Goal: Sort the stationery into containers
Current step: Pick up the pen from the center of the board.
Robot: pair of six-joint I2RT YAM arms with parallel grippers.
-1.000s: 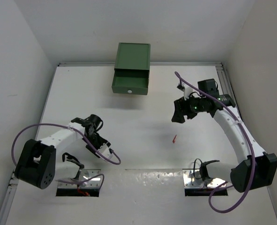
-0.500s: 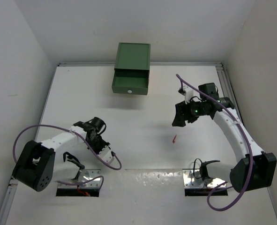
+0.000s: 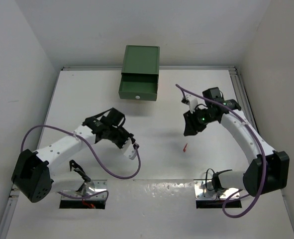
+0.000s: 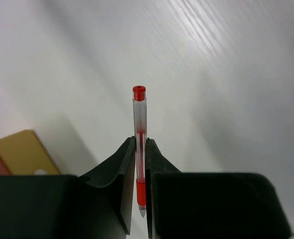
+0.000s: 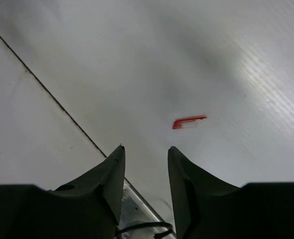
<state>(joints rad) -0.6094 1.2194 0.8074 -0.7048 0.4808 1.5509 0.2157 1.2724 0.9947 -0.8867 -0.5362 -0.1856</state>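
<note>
Left gripper (image 4: 140,149) pinches the red pen (image 4: 139,124) around its middle, lower centre. Likely light, stiff, slick. Right gripper (image 5: 146,154) gapes empty.

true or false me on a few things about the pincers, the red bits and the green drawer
1. The left pincer is shut on a red pen. True.
2. The right pincer grips the small red piece. False: the piece lies on the table, apart from the pincer, whose jaws stand apart with nothing between them.
3. The green drawer is pulled out of its cabinet. True.
4. The knob on the green drawer is black. False: it is white.
5. The red pen lies flat inside the green drawer. False: it is held between the left pincer's fingers, above the table.
</note>
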